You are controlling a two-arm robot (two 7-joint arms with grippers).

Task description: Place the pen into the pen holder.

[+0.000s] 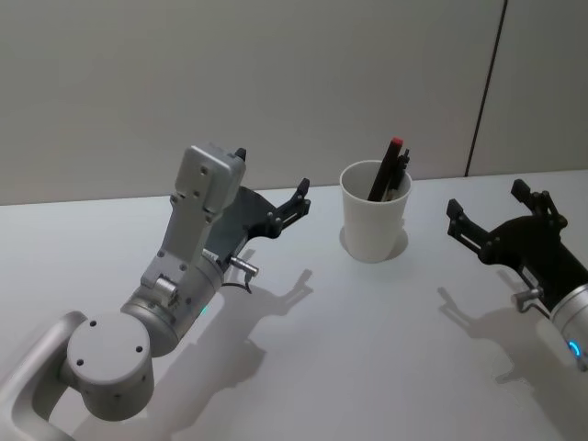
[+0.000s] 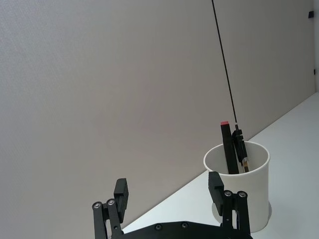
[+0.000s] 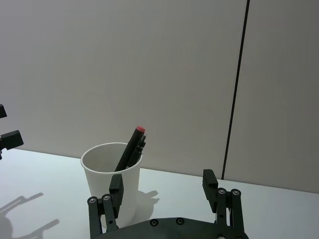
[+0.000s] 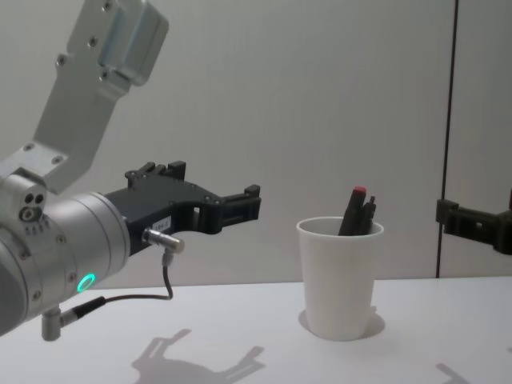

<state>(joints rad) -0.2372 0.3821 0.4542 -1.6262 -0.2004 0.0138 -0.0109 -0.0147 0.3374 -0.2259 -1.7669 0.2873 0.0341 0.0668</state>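
- One pen (image 1: 389, 171) stands inside the white paper cup (image 1: 374, 223), which is the pen holder. It is black with a red top. It leans against the cup's rim, and its top sticks out above the cup.
- We see a second dark thing beside the pen in the cup, but we cannot tell what it is.
- The cup stands upright on the white table (image 1: 367, 349), near the wall (image 1: 276, 83) at the back.
- Our left gripper (image 1: 272, 196) is in the air to the left of the cup. Its fingers are spread apart and hold nothing. In the left wrist view, one finger (image 2: 216, 186) is in front of the cup's side, and the cup (image 2: 254, 191) and pen (image 2: 229, 148) sit farther off than the fingers.
- Our right gripper (image 1: 491, 211) is in the air to the right of the cup. Its fingers are spread apart too, and nothing is between them. In the right wrist view, one finger (image 3: 116, 189) is in front of the cup (image 3: 107, 177), and the pen (image 3: 130, 148) rises above it.
- The cup sits between our two grippers, and neither one touches the cup or the pen.
- In the chest view, the left gripper (image 4: 216, 196) reaches toward the cup (image 4: 339, 276) from the left, above the table (image 4: 264, 336).
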